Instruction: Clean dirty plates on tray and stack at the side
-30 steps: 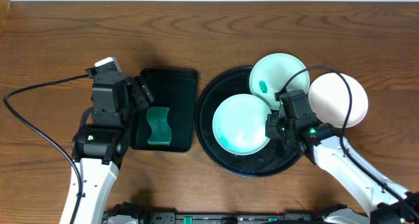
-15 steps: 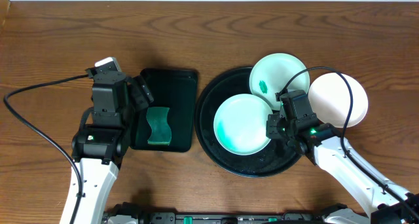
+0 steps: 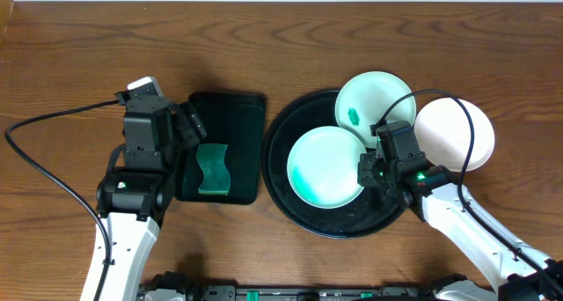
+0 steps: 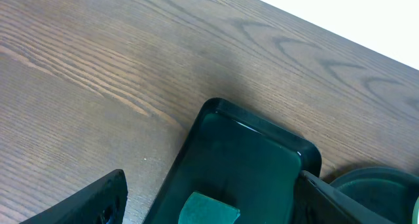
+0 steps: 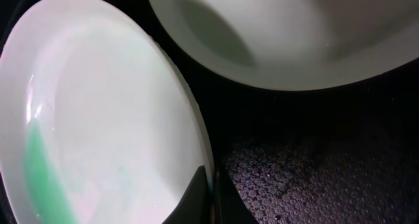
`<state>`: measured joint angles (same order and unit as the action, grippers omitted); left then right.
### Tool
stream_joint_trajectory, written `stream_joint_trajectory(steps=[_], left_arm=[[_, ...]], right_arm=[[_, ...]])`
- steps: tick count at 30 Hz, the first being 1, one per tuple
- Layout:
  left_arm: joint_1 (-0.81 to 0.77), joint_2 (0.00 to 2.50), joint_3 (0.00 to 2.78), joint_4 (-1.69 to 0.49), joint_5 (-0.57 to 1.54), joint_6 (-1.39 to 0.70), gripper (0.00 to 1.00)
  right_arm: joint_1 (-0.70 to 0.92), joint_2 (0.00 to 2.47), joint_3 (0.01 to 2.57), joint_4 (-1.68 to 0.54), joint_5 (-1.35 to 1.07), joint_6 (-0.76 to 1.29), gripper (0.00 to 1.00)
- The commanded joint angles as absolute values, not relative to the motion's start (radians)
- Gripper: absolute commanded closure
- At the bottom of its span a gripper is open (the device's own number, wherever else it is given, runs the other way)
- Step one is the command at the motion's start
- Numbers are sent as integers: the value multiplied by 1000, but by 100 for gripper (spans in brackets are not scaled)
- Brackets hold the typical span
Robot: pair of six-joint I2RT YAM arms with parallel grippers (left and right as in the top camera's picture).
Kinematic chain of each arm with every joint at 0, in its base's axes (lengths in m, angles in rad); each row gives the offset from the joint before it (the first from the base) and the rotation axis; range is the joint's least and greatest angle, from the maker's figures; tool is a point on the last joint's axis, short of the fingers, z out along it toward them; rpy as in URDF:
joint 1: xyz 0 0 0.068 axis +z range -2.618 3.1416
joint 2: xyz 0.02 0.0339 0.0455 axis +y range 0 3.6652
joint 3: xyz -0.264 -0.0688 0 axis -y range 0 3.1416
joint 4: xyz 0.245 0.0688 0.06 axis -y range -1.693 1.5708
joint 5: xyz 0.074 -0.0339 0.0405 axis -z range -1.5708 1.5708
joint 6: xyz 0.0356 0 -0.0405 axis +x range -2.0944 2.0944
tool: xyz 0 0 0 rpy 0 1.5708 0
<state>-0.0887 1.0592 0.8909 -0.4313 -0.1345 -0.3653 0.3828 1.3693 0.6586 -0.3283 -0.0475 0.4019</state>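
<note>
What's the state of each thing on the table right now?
Front plate: on round tray, green streak, rim pinched by right gripper.
Back plate: green smear, resting over tray's rim.
White plate: on table beside tray, no smear visible.
Sponge: lying in rectangular tray.
Left gripper: open, empty, above sponge.

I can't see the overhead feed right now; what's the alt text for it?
The right gripper is shut on the rim of the front plate in the round tray, a green-smeared plate behind it and a white plate on the table beside. The left gripper hangs open over the edge of a rectangular tray holding a green sponge.
</note>
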Motion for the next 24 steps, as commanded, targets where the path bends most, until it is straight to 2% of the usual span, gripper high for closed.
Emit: stream_joint_trajectory(steps=[1, 14, 24], left_arm=[[-85, 1059, 907, -433, -150, -359, 18], [-85, 1059, 907, -433, -150, -359, 19], [-85, 1059, 907, -433, -150, -359, 19]], right_arm=[[383, 1341, 653, -326, -43, 416, 99], [347, 1236, 661, -266, -217, 540, 99], [349, 1258, 786, -287, -229, 626, 99]])
